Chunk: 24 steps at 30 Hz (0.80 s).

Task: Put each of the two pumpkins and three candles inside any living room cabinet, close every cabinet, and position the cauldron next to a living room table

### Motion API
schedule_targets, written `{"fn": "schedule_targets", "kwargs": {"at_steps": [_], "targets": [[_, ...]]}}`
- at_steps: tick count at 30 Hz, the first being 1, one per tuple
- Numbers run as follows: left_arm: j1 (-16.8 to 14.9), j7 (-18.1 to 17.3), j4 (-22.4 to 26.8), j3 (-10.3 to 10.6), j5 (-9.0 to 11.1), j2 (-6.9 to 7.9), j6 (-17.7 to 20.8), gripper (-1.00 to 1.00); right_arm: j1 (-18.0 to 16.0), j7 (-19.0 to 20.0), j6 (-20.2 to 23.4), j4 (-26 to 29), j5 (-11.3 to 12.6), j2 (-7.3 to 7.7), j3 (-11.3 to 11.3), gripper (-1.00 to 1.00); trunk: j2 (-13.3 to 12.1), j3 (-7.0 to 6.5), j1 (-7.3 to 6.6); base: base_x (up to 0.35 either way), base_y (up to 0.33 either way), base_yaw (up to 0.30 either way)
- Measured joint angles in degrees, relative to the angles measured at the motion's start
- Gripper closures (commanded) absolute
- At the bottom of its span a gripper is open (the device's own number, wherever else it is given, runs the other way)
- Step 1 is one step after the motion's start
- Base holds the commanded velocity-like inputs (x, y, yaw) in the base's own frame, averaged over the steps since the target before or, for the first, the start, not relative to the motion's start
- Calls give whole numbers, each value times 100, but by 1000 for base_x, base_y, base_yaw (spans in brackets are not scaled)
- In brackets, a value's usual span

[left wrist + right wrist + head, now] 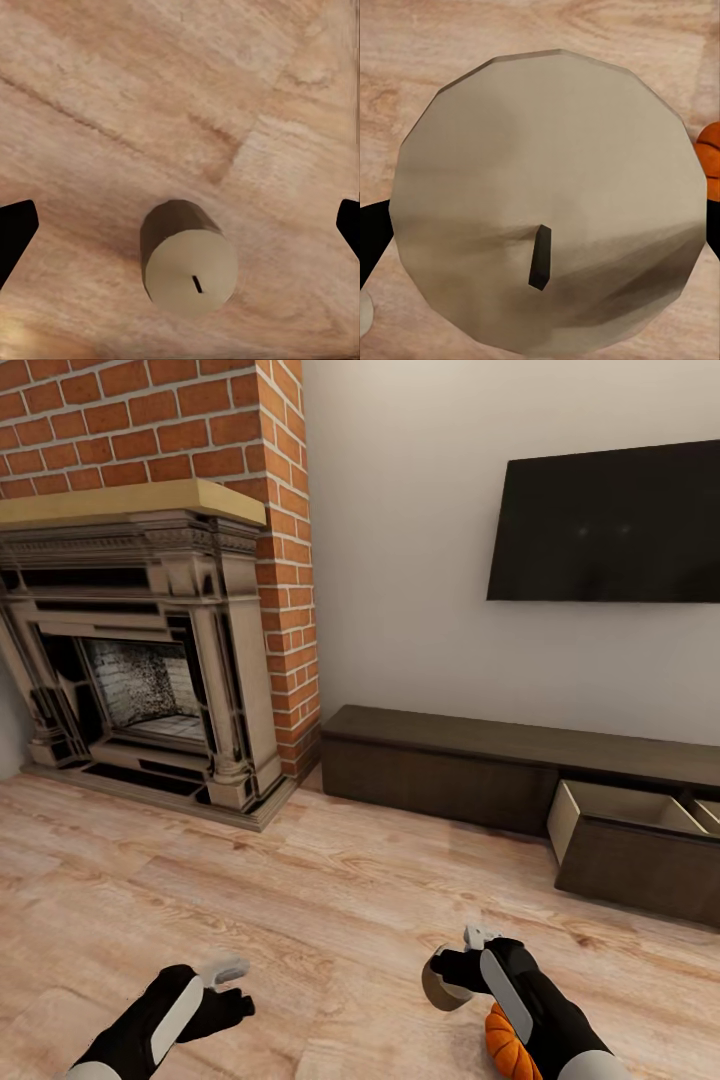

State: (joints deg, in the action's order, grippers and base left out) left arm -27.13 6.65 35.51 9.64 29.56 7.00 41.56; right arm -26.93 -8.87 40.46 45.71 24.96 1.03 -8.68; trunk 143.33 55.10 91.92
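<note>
Two beige-grey candles are in play on the pale wood floor (330, 900) of a living room, and no lettering or label can be read on anything in sight. The right gripper (462, 972) has its fingers closed on one candle (442, 986), a stubby faceted cylinder whose flat top and short dark wick loom close in the right wrist view (551, 202). Just beside that arm, an orange ribbed pumpkin (508, 1045) sits on the floor, its edge also showing in the right wrist view (709, 159). The left gripper (232, 982) hovers with its fingers spread wide and holding nothing; in the left wrist view a second candle (187, 259) stands upright on the boards between the dark fingertips (15, 232), touching neither. Against the white wall runs the long dark-brown cabinet (450, 760), with two neighbouring drawers toward the right pulled out to show pale interiors; what can be seen of them holds nothing. A black television (605, 525) hangs above it, and a stone fireplace (140, 650) stands under red brick (150, 420) to the left.
</note>
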Motion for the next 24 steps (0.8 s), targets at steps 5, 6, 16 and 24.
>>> {"fn": "schedule_targets", "kwargs": {"at_steps": [5, 6, 16, 24], "targets": [[0, -1, -266, 205, -1, -174, -148, -100, 0, -2, 1, 0, -1, -4, -7, 100, 0, 0, 0, 0, 0, 0], [0, 6, -371, 223, -11, -200, -285, -100, 0, 0, 1, 0, 0, -6, -8, 100, 0, 0, 0, 0, 0, 0], [8, 44, -976, 383, -28, -396, -1135, -100, -1, -39, 48, 413, 37, -244, -364, 100, 0, 0, 0, 0, 0, 0], [28, 62, -1164, 542, -29, -549, -1579, -100, 52, -273, 172, 1617, -11, -298, -495, 100, 0, -1, 0, 0, 0, 0]]}}
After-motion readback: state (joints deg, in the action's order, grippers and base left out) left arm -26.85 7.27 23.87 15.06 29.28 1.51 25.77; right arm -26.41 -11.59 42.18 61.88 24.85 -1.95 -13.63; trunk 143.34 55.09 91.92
